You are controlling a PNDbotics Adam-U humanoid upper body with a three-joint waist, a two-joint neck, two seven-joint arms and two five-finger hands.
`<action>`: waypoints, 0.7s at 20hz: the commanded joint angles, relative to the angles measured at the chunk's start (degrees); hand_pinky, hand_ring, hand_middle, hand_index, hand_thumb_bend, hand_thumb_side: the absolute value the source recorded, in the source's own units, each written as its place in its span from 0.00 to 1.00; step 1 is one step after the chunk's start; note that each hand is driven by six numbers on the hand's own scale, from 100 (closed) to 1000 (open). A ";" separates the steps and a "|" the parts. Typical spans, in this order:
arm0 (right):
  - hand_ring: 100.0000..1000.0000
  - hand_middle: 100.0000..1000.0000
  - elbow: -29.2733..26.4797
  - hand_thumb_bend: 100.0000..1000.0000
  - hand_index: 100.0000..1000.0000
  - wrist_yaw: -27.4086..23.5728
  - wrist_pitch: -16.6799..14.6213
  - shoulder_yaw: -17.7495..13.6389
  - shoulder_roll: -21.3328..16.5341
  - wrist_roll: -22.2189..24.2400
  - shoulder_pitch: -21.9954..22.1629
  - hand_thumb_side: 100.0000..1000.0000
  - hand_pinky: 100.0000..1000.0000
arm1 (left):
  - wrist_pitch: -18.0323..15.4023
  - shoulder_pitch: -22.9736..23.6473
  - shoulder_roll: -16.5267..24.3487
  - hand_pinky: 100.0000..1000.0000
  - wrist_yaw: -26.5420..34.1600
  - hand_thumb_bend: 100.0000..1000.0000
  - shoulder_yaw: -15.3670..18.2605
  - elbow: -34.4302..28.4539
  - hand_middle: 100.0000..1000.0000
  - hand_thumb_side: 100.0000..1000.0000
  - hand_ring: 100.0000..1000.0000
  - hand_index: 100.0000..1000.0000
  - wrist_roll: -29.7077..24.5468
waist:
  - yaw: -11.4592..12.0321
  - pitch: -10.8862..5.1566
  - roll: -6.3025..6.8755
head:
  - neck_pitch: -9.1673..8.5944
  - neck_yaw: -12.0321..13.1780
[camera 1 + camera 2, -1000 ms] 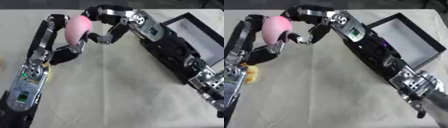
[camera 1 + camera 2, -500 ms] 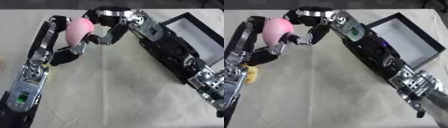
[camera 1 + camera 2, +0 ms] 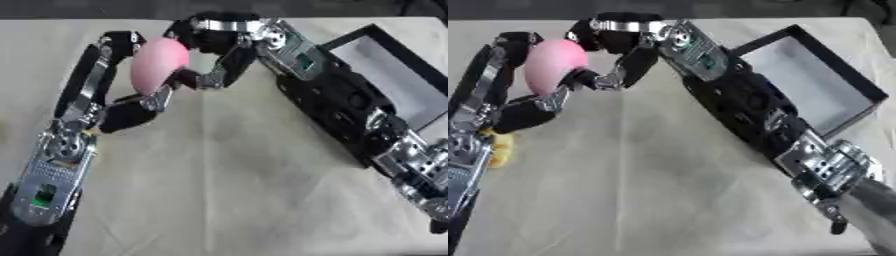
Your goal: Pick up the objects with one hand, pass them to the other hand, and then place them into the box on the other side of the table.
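Up in the upper left of the left eye view, the left robot hand point(image 3: 131, 87) has its fingers curled around a pink egg-shaped object point(image 3: 158, 65), long axis running roughly up-down with a slight tilt. The right robot hand point(image 3: 214, 55) comes in from the right and its curled fingers are right up against the pink thing's right side, so both hands are on it or very nearly. Can't tell for sure if the right one has actually closed on it. The box point(image 3: 398, 85) sits at the upper right, behind the right forearm.

Over in the right eye view the same handoff sits top left, and the box point(image 3: 815, 87) shows open and looks empty, well apart from the hands. A small yellow thing point(image 3: 499, 148) lies at the left edge by the left arm. Between hands and box the worktop point(image 3: 649, 190) is bare, so I'd guess the right hand has an easy swing rightward once it owns the object.
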 commanded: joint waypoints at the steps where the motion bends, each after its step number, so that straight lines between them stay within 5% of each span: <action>1: 0.70 0.46 -1.73 0.00 0.59 -1.26 -2.86 -0.52 -0.29 2.75 -1.16 0.11 0.93 | 0.07 -0.98 -0.24 0.70 -0.12 0.22 -0.22 -0.84 0.42 0.05 0.55 0.44 -0.62 | -0.02 -0.14 0.64 | -0.10 -0.16; 4: 0.69 0.46 -1.81 0.00 0.59 -1.28 -2.50 -0.59 -0.46 2.34 -1.14 0.11 0.93 | -0.06 -0.97 -0.08 0.72 -0.24 0.33 -0.31 -0.79 0.44 0.09 0.56 0.48 -1.23 | -0.06 -0.17 0.68 | -0.10 -0.23; 9: 0.69 0.46 -1.89 0.00 0.59 -1.27 -2.18 -0.65 -0.60 1.91 -1.14 0.11 0.93 | -0.24 -0.93 0.03 0.72 -0.60 0.33 -0.24 -0.79 0.44 0.09 0.57 0.48 -2.10 | -0.07 -0.18 0.71 | -0.10 -0.29; 11: 0.69 0.46 -1.71 0.00 0.60 -1.28 -1.87 -0.96 -0.90 1.46 -1.16 0.11 0.93 | -0.21 -0.74 0.44 0.76 -1.26 0.51 -0.42 -0.57 0.54 0.16 0.66 0.63 -2.82 | -0.13 -0.23 0.76 | -0.10 -0.30; 14: 0.69 0.46 -1.68 0.00 0.59 -1.55 -1.21 -1.38 -1.29 0.43 -1.42 0.11 0.92 | -0.65 -0.32 1.06 0.78 -2.99 0.72 -0.46 -0.30 0.58 0.35 0.71 0.67 -5.13 | -0.16 -0.30 0.87 | -0.10 -0.52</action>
